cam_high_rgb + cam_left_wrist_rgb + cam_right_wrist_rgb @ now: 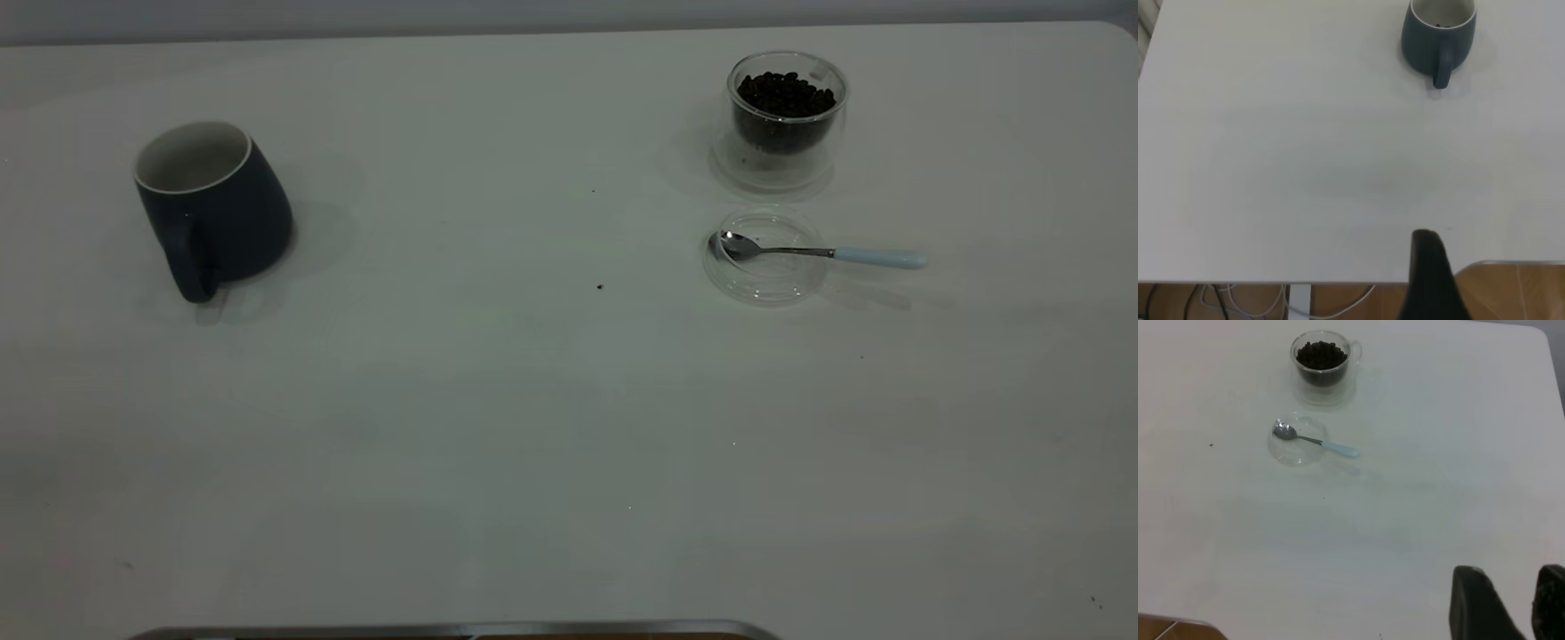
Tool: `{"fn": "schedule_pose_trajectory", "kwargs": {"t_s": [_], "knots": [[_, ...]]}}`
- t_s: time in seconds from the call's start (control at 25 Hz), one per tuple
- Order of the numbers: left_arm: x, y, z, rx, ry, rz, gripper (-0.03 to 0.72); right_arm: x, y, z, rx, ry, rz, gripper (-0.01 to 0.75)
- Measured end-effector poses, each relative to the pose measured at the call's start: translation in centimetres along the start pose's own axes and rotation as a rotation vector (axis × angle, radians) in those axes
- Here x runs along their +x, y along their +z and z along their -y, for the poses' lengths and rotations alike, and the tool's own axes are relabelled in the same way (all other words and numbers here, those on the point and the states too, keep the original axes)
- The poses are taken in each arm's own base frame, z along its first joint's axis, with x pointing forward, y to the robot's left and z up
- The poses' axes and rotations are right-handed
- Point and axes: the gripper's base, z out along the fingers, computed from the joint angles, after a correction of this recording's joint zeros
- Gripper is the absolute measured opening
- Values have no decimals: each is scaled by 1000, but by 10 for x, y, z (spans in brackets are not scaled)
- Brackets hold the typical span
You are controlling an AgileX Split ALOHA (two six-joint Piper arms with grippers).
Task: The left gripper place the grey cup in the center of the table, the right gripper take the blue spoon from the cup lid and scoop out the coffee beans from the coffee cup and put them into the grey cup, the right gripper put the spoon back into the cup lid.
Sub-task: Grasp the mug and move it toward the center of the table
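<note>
Grey cup (pixel 213 209) upright (left); spoon (pixel 818 252) across lid (pixel 765 267).

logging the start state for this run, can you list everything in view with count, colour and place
grey cup: 1, dark grey with a white inside, upright at the table's left side, handle toward the near edge
coffee cup: 1, clear glass, far right, holding dark coffee beans
cup lid: 1, clear, just in front of the coffee cup
blue spoon: 1, metal bowl resting in the lid, pale blue handle sticking out to the right
table: 1, white, a few dark specks near the middle
left end effector: 1, black, seen in its wrist view above the near table edge
right end effector: 1, black, open, above the near right table area
</note>
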Motion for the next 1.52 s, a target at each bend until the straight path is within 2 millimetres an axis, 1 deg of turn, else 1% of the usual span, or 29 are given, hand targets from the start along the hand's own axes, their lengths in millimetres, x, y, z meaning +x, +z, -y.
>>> {"fn": "schedule_pose_trajectory", "kwargs": {"t_s": [0.2,0.32,0.4,0.52,0.64,0.72,0.84,1.0,1.08,1.2,1.28,1.36,1.52], "knots": [[0,0,1,13,-4,0,567,0,0,0,0,0,0,238],[-8,-4,2,23,-18,3,567,0,0,0,0,0,0,238],[-22,-9,2,36,-46,6,567,0,0,0,0,0,0,238],[-53,-8,2,35,-57,-51,567,0,0,0,0,0,0,238],[-89,6,-1,6,-20,-138,567,0,0,0,0,0,0,238],[-112,24,-3,-20,26,-209,567,0,0,0,0,0,0,238],[-137,56,-7,-61,104,-312,567,0,0,0,0,0,0,238],[-158,104,-9,-63,261,-449,567,0,0,0,0,0,0,238],[-165,126,-9,-40,347,-470,567,0,0,0,0,0,0,238],[-171,164,-7,-3,461,-475,567,0,0,0,0,0,0,238],[-171,188,-5,22,523,-483,567,0,0,0,0,0,0,238],[-168,213,-4,48,603,-494,567,0,0,0,0,0,0,238],[-153,266,-3,103,782,-540,567,0,0,0,0,0,0,238]]}}
